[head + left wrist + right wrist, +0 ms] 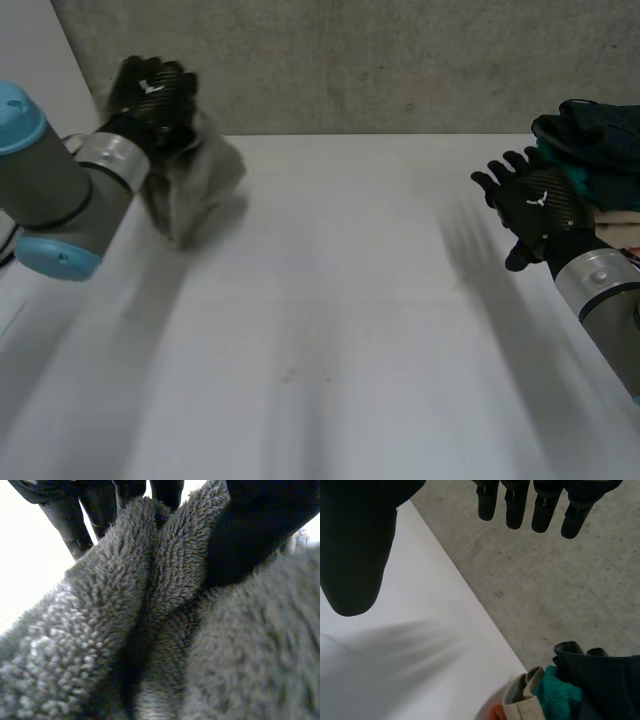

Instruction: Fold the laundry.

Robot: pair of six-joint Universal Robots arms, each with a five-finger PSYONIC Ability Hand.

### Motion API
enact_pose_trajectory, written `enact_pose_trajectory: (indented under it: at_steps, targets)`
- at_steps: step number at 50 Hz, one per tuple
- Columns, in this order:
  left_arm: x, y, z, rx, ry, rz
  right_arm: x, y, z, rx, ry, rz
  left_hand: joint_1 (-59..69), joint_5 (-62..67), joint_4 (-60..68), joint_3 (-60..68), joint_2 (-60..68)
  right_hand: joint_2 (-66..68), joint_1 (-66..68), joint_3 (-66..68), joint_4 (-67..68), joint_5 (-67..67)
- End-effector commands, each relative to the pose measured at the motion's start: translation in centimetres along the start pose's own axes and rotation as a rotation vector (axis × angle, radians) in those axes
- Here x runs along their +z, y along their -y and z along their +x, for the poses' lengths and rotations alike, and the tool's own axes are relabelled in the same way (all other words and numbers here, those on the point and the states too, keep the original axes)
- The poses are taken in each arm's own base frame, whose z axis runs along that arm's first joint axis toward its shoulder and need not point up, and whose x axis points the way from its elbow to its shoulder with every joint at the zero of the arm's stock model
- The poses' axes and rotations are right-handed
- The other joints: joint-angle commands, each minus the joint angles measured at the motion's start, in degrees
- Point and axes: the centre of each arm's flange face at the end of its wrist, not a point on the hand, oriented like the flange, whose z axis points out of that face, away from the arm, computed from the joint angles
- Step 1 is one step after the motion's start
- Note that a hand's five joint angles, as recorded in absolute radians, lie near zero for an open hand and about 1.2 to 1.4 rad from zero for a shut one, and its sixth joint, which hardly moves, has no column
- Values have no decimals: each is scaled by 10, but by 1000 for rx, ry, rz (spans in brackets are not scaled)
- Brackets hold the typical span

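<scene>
Nearest, found the right hand (pixel 535 212) by the counter's (pixel 340 330) right edge, fingers straight and spread, holding nothing. Just beyond, at the far right corner, saw a pile of laundry (pixel 592 150): dark, teal and beige pieces. Farthest, at the far left corner, noted the left hand (pixel 152 92) clenched round a bunched grey towel (pixel 200 175), thumb pressed into the pile.

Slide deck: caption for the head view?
Left hand grips a bunched grey towel above the table; right hand open beside piled laundry.
</scene>
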Motion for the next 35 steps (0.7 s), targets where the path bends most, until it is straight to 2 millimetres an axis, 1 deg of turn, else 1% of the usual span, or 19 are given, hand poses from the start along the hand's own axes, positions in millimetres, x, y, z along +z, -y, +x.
enact_pose_trajectory:
  at_steps: [1, 3, 4, 8, 9, 11, 12, 13, 14, 15, 17, 21, 23, 26, 28, 30, 32, 33, 35]
  targets:
    - [-53, 29, 115, -187, -296, 4, -2, 5, 8, 1, -56, -11, 182, 156, 114, 125, 358, -18, -29, -18, -19, -27]
    - [-61, 18, 144, -195, -361, -28, -2, 4, 8, 5, -54, -16, 182, 156, 114, 125, 358, -18, -29, -18, -19, -27]
    - [-70, 9, 170, -201, -422, -58, -3, 4, 7, 6, -52, -20, 182, 156, 114, 125, 358, -18, -29, -18, -19, -27]
    - [-80, 3, 208, -184, -499, -66, -6, 2, 4, 18, -32, -47, 182, 156, 114, 125, 358, -18, -29, -18, -19, -27]
    - [-80, 3, 211, -175, -502, -64, -6, 2, 3, 20, -26, -52, 155, 130, 88, 99, 331, -18, -29, -18, -19, -27]
    - [-80, 6, 210, -154, -503, -58, -9, 1, 1, 31, -10, -73, -26, -51, -93, -82, 150, -18, -29, -18, -19, -27]
    - [-82, 6, 210, -131, -509, -65, -9, 1, 1, 37, -6, -81, -198, -224, -265, -254, -22, -18, -29, -18, -19, -27]
    - [-83, 8, 210, -119, -515, -66, -10, 1, 1, 44, -3, -89, -287, -312, -354, -343, -111, -18, -29, -18, -19, -27]
    - [-84, 8, 210, -109, -516, -72, -11, 0, 0, 69, 1, -112, -356, -381, -423, -412, -180, -18, -29, -18, -19, -27]
    - [-85, 15, 203, -94, -506, -75, -12, 0, -1, 88, 5, -122, -413, -439, -480, -469, -237, -18, -29, -18, -19, -27]
    - [-87, 25, 194, -90, -485, -85, -13, 1, -1, 121, 6, -142, -415, -441, -482, -471, -239, -18, -29, -18, -19, -27]
    - [-98, 52, 167, -97, -414, -107, -19, 4, -4, 273, 25, -213, -454, -479, -521, -510, -278, -18, -29, -18, -19, -27]
    - [-107, 66, 152, -115, -359, -108, -24, 8, -11, 386, 56, -256, -482, -508, -550, -539, -307, -18, -29, -18, -19, -27]
    - [-120, 75, 136, -153, -295, -128, -34, 13, -25, 524, 106, -329, -483, -508, -550, -539, -307, -18, -29, -18, -19, -27]
    - [-126, 75, 129, -181, -266, -143, -39, 14, -33, 572, 126, -358, -483, -508, -550, -539, -307, -18, -29, -18, -19, -27]
    - [-132, 71, 120, -230, -221, -179, -47, 16, -47, 637, 171, -398, -483, -508, -550, -539, -307, -18, -29, -18, -19, -27]
    - [-135, 63, 115, -267, -188, -216, -52, 19, -57, 662, 196, -408, -479, -505, -546, -535, -303, -18, -29, -18, -19, -27]
    - [-136, 58, 112, -288, -173, -240, -56, 21, -67, 678, 227, -416, -478, -503, -545, -534, -302, -18, -29, -18, -19, -27]
    - [-140, 40, 106, -348, -137, -306, -61, 24, -80, 681, 267, -421, -472, -498, -540, -529, -297, -18, -29, -18, -19, -27]
